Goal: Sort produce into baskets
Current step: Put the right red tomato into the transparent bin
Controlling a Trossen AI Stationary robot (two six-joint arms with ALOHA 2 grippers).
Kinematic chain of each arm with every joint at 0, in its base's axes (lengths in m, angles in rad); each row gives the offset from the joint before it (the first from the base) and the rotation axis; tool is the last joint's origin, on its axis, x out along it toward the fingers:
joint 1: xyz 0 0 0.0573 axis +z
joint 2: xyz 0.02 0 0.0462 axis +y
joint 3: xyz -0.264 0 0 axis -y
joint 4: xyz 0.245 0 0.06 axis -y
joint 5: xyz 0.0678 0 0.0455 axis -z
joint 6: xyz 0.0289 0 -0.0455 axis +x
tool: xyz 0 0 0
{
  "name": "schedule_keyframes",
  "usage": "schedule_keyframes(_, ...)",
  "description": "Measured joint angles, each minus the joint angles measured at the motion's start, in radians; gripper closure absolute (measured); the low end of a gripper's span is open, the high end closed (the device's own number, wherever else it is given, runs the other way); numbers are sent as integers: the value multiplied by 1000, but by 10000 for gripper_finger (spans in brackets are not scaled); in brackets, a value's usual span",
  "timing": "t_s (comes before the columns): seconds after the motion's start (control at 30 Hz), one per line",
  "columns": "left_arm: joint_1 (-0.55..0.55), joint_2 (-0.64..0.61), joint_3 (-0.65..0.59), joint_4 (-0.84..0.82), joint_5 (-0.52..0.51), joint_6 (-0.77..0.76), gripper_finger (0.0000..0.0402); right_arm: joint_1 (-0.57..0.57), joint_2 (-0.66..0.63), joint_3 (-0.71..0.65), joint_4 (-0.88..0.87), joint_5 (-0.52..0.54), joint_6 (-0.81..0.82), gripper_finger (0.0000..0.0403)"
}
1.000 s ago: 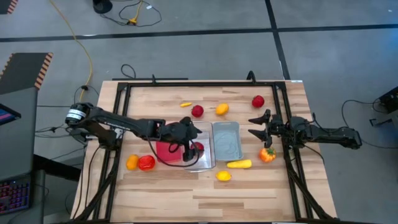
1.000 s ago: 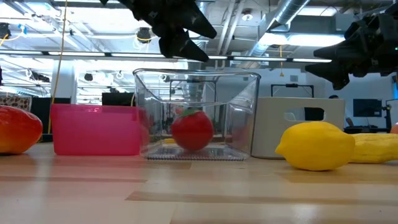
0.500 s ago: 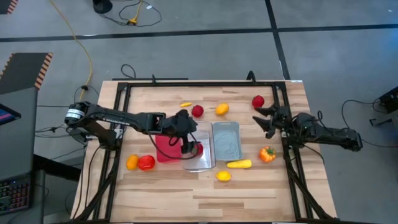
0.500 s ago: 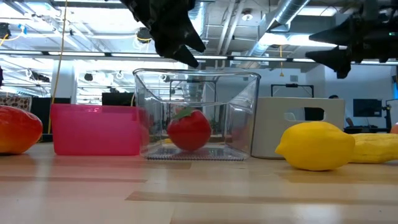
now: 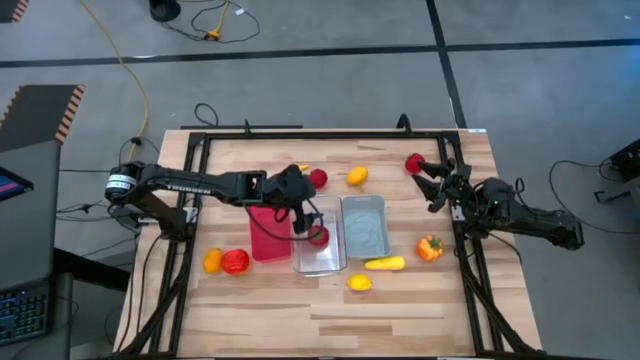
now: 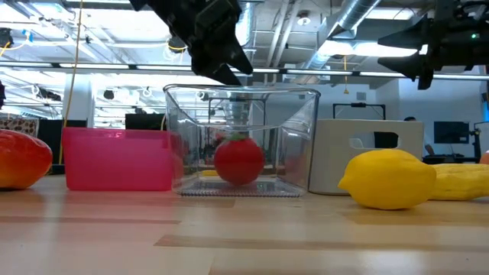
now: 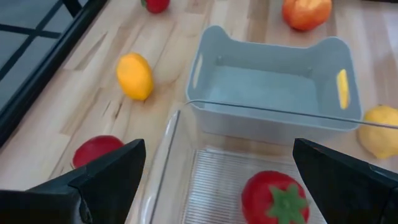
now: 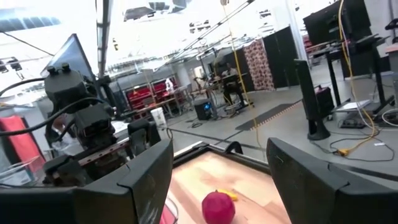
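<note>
My left gripper (image 5: pixel 301 207) is open and empty, above the far end of the clear bin (image 5: pixel 320 252); it also shows in the low view (image 6: pixel 221 55). A red tomato (image 7: pixel 276 198) lies on the clear bin's floor (image 6: pixel 239 160). The red bin (image 5: pixel 266 236) and the pale blue bin (image 5: pixel 364 226) stand on either side of the clear one. My right gripper (image 5: pixel 432 176) is open and empty, above the table near its far right, just short of a red round fruit (image 5: pixel 414 162).
Loose on the table: a red round fruit (image 5: pixel 318 178) and an orange oval (image 5: pixel 356 176) at the far side, an orange (image 5: pixel 212 260) and a red fruit (image 5: pixel 235 262) at the near left, a yellow elongated one (image 5: pixel 385 264), a lemon (image 5: pixel 359 283), a pepper (image 5: pixel 429 247).
My left gripper has drawn back from over the clear bin toward the table's far edge, still open; the tomato stays in the bin. My right gripper has gone toward the far edge, away from the pepper and toward the red round fruit.
</note>
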Motion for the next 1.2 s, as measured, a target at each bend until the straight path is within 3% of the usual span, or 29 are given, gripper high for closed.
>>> schedule_keyframes(0.23, 2, 0, 0, 0, 0, 0, 7, -1, 0, 0, -1, -2, -7, 96)
schedule_keyframes(0.5, 2, 0, 0, 1, 0, 0, 6, -1, 0, 1, -8, -3, -51, 8)
schedule_keyframes(0.7, 2, 0, 0, 1, 0, 0, 6, 30, 0, 1, -95, -40, 82, 29)
schedule_keyframes(0.93, 2, 0, 0, 5, 0, 0, 6, 16, 1, 5, -84, -52, 79, 34)
schedule_keyframes(1.07, 2, 0, 0, 5, 0, 0, 6, -27, 33, 72, -148, -53, 79, 34)
schedule_keyframes(1.2, 2, 0, 0, 5, 0, 0, 6, -77, 144, 188, -293, -52, 77, 34)
